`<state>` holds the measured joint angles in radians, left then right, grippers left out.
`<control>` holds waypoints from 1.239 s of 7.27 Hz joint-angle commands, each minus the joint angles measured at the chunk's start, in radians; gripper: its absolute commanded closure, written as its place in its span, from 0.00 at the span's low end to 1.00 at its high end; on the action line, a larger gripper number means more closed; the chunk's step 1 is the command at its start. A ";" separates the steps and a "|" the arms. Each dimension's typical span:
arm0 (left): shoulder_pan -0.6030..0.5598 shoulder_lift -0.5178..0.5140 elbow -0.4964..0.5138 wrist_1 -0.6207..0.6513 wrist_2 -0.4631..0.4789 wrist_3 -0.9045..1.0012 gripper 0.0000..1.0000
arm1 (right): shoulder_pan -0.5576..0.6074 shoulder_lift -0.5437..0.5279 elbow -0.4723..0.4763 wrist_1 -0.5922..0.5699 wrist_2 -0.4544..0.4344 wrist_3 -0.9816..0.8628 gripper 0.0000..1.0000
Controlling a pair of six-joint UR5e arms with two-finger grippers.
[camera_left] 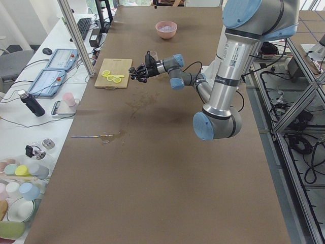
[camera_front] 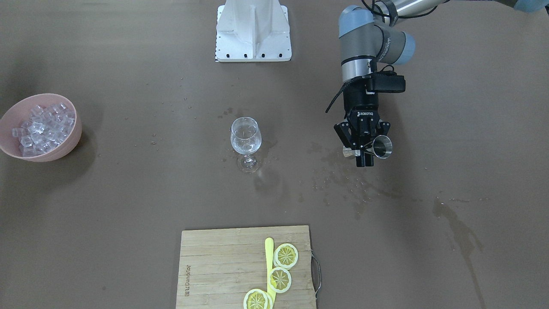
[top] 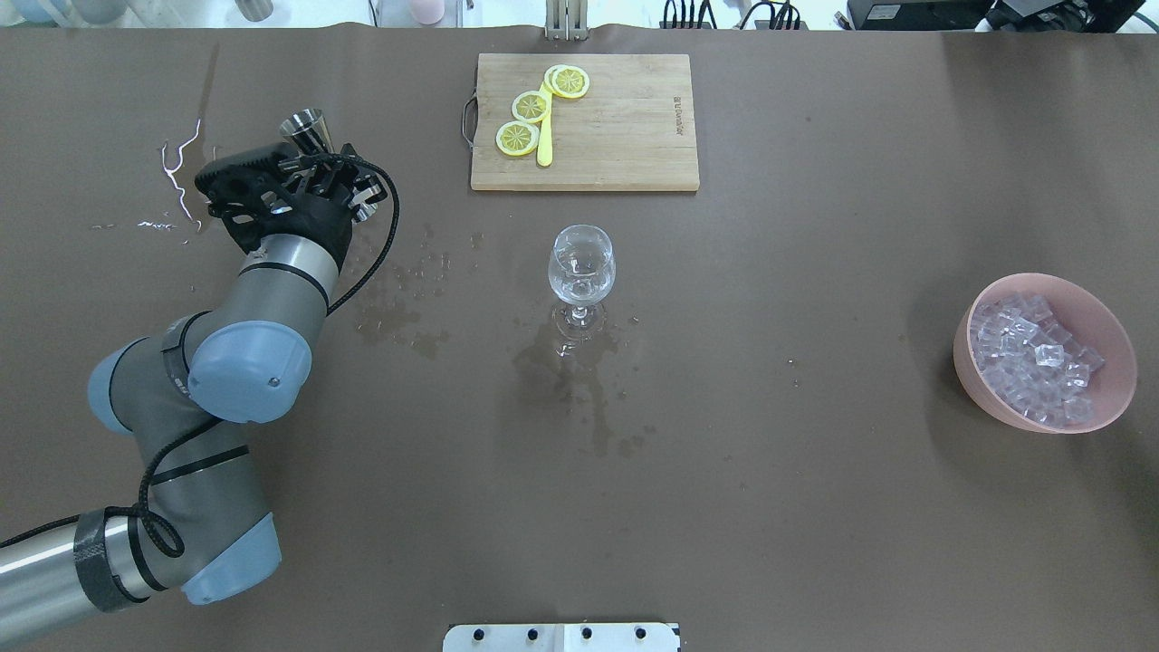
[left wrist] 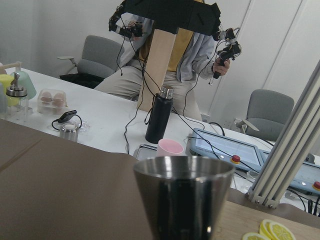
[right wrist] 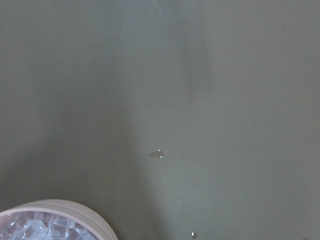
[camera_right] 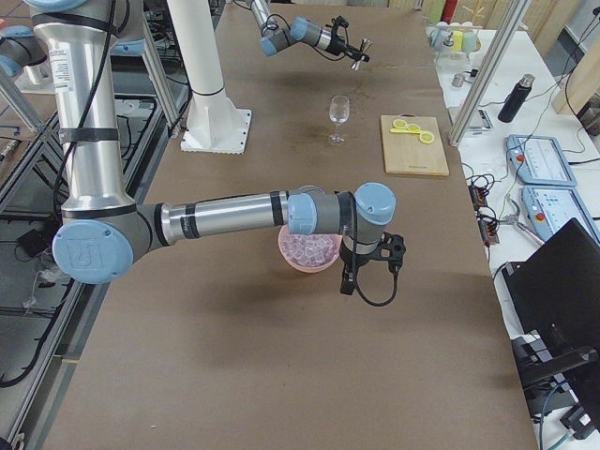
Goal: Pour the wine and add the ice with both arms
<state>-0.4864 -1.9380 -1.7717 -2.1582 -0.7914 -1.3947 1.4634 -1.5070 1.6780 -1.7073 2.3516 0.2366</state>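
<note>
Clamping steel jigger (camera_front: 382, 147): left pincer (camera_front: 364, 155).

The brown table (camera_front: 128, 206) carries a wine glass (camera_front: 245, 143), a pink bowl (camera_front: 69, 148), a bamboo board (camera_front: 214, 257) and wet spills (camera_front: 461, 231).

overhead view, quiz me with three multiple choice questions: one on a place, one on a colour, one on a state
1. In the overhead view, where is the bowl from the glass?
A) to its left
B) to its right
C) touching it

2. What colour is the bowl?
A) pink
B) blue
C) white

3. The left gripper is:
A) open, empty
B) shut on the jigger
C) shut on the glass

Answers:
1 B, the bowl is near that view's right edge and the glass is mid-table.
2 A, its rim and wall are pink.
3 B, the jaws clamp the jigger's waist.
</note>
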 commanded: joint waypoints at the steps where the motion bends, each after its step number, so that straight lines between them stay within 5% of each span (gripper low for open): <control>1: 0.000 0.007 -0.009 -0.012 -0.005 0.007 1.00 | 0.000 -0.001 -0.001 0.000 0.000 0.001 0.00; 5: 0.023 0.007 -0.046 -0.095 -0.019 0.202 1.00 | 0.000 -0.001 -0.003 0.000 0.008 0.001 0.00; 9: 0.068 -0.071 -0.063 -0.147 -0.244 0.417 1.00 | 0.000 -0.002 0.000 0.000 0.031 0.003 0.00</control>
<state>-0.4249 -1.9780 -1.8226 -2.3045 -0.9766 -1.0426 1.4634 -1.5083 1.6780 -1.7073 2.3794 0.2388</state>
